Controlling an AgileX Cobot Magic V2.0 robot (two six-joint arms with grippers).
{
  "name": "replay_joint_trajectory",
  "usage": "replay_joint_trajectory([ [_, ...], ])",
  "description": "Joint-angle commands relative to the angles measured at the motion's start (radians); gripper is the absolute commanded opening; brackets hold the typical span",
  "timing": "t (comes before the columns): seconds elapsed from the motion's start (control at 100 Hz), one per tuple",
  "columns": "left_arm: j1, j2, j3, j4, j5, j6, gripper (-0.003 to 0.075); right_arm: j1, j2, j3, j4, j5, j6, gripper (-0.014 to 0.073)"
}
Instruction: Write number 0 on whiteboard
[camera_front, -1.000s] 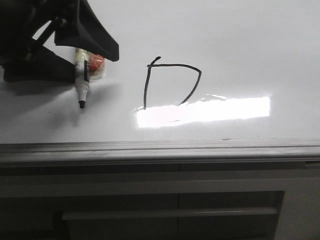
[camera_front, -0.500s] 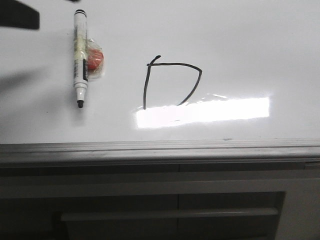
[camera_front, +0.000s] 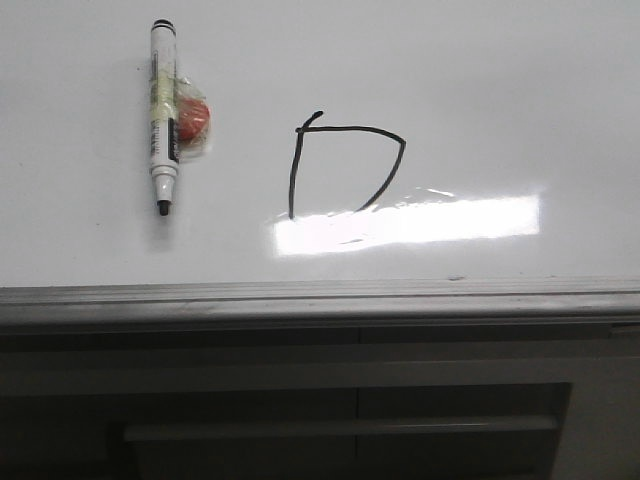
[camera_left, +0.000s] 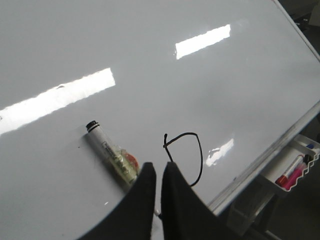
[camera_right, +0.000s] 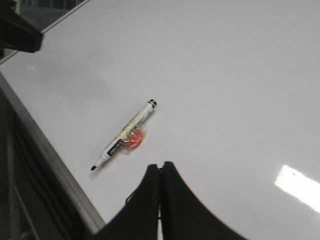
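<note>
The number 0 (camera_front: 345, 165) is a thin black D-shaped outline on the white whiteboard (camera_front: 480, 90); its lower end runs into the bright glare. It also shows in the left wrist view (camera_left: 186, 152), just beyond my left gripper (camera_left: 159, 169). That gripper hangs above the board, empty, its jaws drawn together with only a thin slit between them. A black-tipped white marker (camera_front: 160, 120) lies loose on the board to the left of the number, with a red lump (camera_front: 192, 120) taped to it. My right gripper (camera_right: 160, 167) is shut and empty above the board. Neither gripper shows in the front view.
The grey metal rail (camera_front: 320, 295) runs along the board's near edge, with a dark panelled cabinet front (camera_front: 340, 420) below. A tray of spare markers (camera_left: 294, 172) hangs off the board's edge. A dark object (camera_right: 17, 30) sits at the board's far corner.
My left gripper, which stood over the marker a second ago, has lifted away and left the front view. The marker stays lying on the board. The number is unchanged.
</note>
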Motion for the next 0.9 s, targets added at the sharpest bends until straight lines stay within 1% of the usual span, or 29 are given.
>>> replay_joint_trajectory([
  [0.0, 0.001, -0.069, 0.025, 0.013, -0.05, -0.004, -0.002, -0.008, -0.048, 0.052, -0.004, -0.191, -0.001, -0.0069],
  [0.08, 0.001, -0.127, 0.07, 0.009, -0.05, -0.004, -0.002, -0.008, -0.099, 0.118, -0.004, -0.272, -0.001, -0.0069],
  [0.24, 0.001, -0.202, 0.133, 0.002, -0.05, -0.004, -0.002, -0.008, -0.148, 0.182, -0.004, -0.277, -0.001, -0.0069],
  [0.52, 0.001, -0.204, 0.175, 0.002, -0.05, -0.004, -0.002, -0.008, -0.15, 0.199, -0.004, -0.271, -0.001, -0.0069],
  [0.79, 0.001, -0.204, 0.177, 0.002, -0.05, -0.004, -0.002, -0.008, -0.15, 0.199, -0.004, -0.271, -0.001, -0.0069],
  [0.89, 0.003, -0.207, 0.188, 0.046, -0.07, -0.004, -0.002, -0.008, -0.15, 0.199, -0.004, -0.271, -0.001, -0.0069],
])
